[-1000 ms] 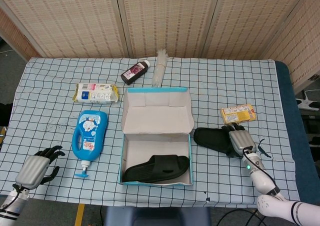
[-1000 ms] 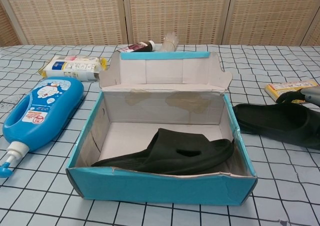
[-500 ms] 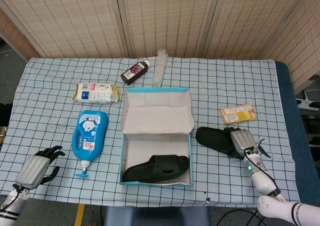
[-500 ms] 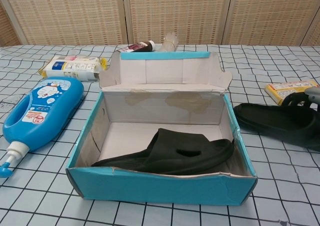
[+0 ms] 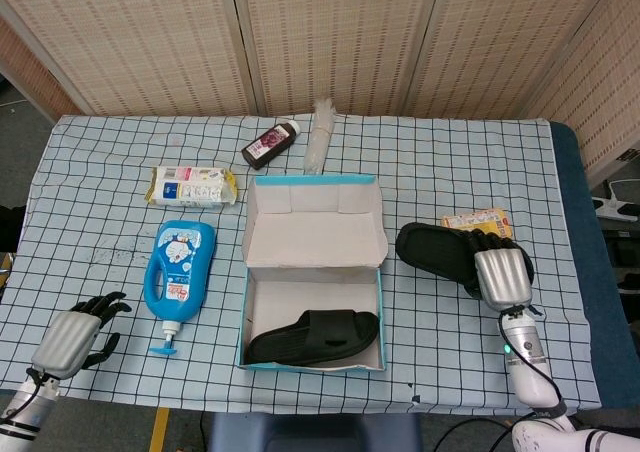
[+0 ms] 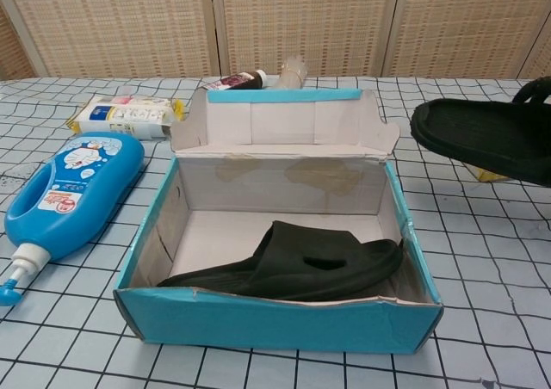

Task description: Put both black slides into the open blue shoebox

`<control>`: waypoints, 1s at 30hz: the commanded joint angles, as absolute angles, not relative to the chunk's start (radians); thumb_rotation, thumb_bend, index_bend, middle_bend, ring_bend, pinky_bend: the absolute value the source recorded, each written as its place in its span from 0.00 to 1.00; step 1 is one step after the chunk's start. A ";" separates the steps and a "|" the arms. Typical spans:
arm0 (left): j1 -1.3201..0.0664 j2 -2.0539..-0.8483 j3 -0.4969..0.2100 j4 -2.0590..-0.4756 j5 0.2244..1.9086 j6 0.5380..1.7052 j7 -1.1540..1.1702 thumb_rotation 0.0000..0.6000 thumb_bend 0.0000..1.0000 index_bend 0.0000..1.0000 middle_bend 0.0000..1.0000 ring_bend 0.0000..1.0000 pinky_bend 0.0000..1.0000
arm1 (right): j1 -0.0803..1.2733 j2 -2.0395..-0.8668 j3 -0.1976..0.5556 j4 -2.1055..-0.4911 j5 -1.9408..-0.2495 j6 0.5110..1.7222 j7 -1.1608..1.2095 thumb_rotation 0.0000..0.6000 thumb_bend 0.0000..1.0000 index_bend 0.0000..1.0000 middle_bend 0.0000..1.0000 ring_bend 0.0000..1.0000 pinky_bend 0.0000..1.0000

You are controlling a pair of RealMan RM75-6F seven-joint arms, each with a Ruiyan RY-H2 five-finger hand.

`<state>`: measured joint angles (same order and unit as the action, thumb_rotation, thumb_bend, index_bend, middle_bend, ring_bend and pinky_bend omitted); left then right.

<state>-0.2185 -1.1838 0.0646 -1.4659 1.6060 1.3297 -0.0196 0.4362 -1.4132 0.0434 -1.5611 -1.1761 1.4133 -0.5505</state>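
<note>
A black slide (image 5: 314,336) lies inside the open blue shoebox (image 5: 312,362) on the checked tablecloth (image 5: 100,242), seen from the head camera. The second slide (image 5: 438,252) is held off the cloth to the box's right, the right hand (image 5: 502,275) clamped on its strap end. The left hand (image 5: 72,336) rests at the near left corner, fingers loosely curled and holding nothing. From the chest camera, the raised slide (image 6: 482,138) hangs above the cloth beside the box's right wall (image 6: 405,234); a blue bottle (image 6: 73,188) lies to the left.
</note>
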 commanded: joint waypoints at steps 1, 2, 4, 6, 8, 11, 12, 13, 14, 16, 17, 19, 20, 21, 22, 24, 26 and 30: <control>-0.219 -1.184 0.065 -1.465 1.606 1.329 -0.019 1.00 0.47 0.31 0.18 0.24 0.38 | 0.400 -1.426 0.030 -1.609 -1.288 1.485 -0.556 1.00 0.02 0.51 0.56 0.42 0.57; -0.219 -1.184 0.065 -1.465 1.605 1.328 -0.019 1.00 0.47 0.31 0.18 0.24 0.38 | 0.397 -1.430 0.028 -1.614 -1.311 1.496 -0.554 1.00 0.02 0.51 0.56 0.42 0.57; -0.220 -1.185 0.065 -1.465 1.605 1.326 -0.019 1.00 0.47 0.31 0.18 0.24 0.38 | 0.396 -1.444 0.023 -1.619 -1.368 1.516 -0.554 1.00 0.02 0.51 0.56 0.42 0.57; -0.220 -1.185 0.066 -1.465 1.604 1.324 -0.018 1.00 0.47 0.31 0.18 0.24 0.38 | 0.400 -1.463 0.018 -1.620 -1.422 1.526 -0.561 1.00 0.02 0.51 0.56 0.42 0.57; -0.221 -1.186 0.066 -1.464 1.604 1.323 -0.018 1.00 0.47 0.31 0.18 0.24 0.38 | 0.408 -1.483 0.016 -1.628 -1.467 1.523 -0.563 1.00 0.02 0.51 0.56 0.42 0.57; -0.221 -1.186 0.066 -1.463 1.604 1.321 -0.018 1.00 0.47 0.31 0.18 0.24 0.38 | 0.427 -1.519 0.024 -1.644 -1.516 1.507 -0.577 1.00 0.02 0.51 0.56 0.42 0.57; -0.221 -1.186 0.066 -1.463 1.603 1.321 -0.019 1.00 0.47 0.31 0.18 0.24 0.38 | 0.434 -1.532 0.029 -1.646 -1.527 1.500 -0.584 1.00 0.02 0.51 0.56 0.42 0.57; -0.221 -1.186 0.066 -1.463 1.603 1.320 -0.020 1.00 0.47 0.31 0.18 0.24 0.38 | 0.442 -1.546 0.035 -1.648 -1.535 1.491 -0.592 1.00 0.02 0.51 0.56 0.42 0.57; -0.221 -1.186 0.066 -1.462 1.602 1.319 -0.021 1.00 0.47 0.31 0.18 0.24 0.38 | 0.450 -1.561 0.041 -1.650 -1.540 1.480 -0.601 1.00 0.02 0.51 0.56 0.42 0.57; -0.222 -1.186 0.066 -1.461 1.600 1.318 -0.022 1.00 0.47 0.31 0.18 0.24 0.38 | 0.472 -1.598 0.061 -1.655 -1.541 1.448 -0.622 1.00 0.02 0.51 0.56 0.42 0.57; -0.222 -1.187 0.066 -1.460 1.600 1.318 -0.023 1.00 0.47 0.31 0.18 0.24 0.38 | 0.485 -1.621 0.074 -1.655 -1.535 1.428 -0.638 1.00 0.02 0.51 0.56 0.42 0.57; -0.222 -1.186 0.066 -1.460 1.601 1.318 -0.025 1.00 0.47 0.31 0.18 0.24 0.38 | 0.505 -1.654 0.091 -1.652 -1.527 1.399 -0.663 1.00 0.02 0.51 0.56 0.42 0.57; -0.222 -1.186 0.067 -1.460 1.602 1.318 -0.025 1.00 0.47 0.31 0.18 0.24 0.38 | 0.514 -1.670 0.098 -1.650 -1.521 1.384 -0.675 1.00 0.02 0.51 0.56 0.42 0.57; -0.222 -1.186 0.067 -1.459 1.604 1.319 -0.025 1.00 0.47 0.31 0.18 0.24 0.38 | 0.525 -1.691 0.106 -1.646 -1.513 1.365 -0.689 1.00 0.02 0.51 0.56 0.42 0.57; -0.222 -1.186 0.067 -1.459 1.605 1.320 -0.026 1.00 0.47 0.31 0.18 0.24 0.38 | 0.533 -1.707 0.112 -1.643 -1.508 1.352 -0.699 1.00 0.02 0.51 0.56 0.42 0.57; -0.222 -1.186 0.068 -1.459 1.607 1.321 -0.027 1.00 0.47 0.31 0.18 0.24 0.38 | 0.552 -1.742 0.127 -1.631 -1.495 1.325 -0.720 1.00 0.02 0.51 0.56 0.42 0.57; -0.222 -1.185 0.068 -1.459 1.607 1.322 -0.028 1.00 0.47 0.31 0.18 0.24 0.38 | 0.567 -1.771 0.138 -1.618 -1.487 1.307 -0.734 1.00 0.02 0.51 0.56 0.42 0.57; -0.221 -1.183 0.068 -1.460 1.606 1.324 -0.027 1.00 0.47 0.31 0.18 0.24 0.38 | 0.592 -1.828 0.163 -1.585 -1.464 1.279 -0.762 1.00 0.02 0.51 0.56 0.42 0.57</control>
<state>-0.2209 -1.1830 0.0676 -1.4599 1.6062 1.3242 -0.0270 0.5810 -1.8131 0.1524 -1.5976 -1.4748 1.2908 -0.7496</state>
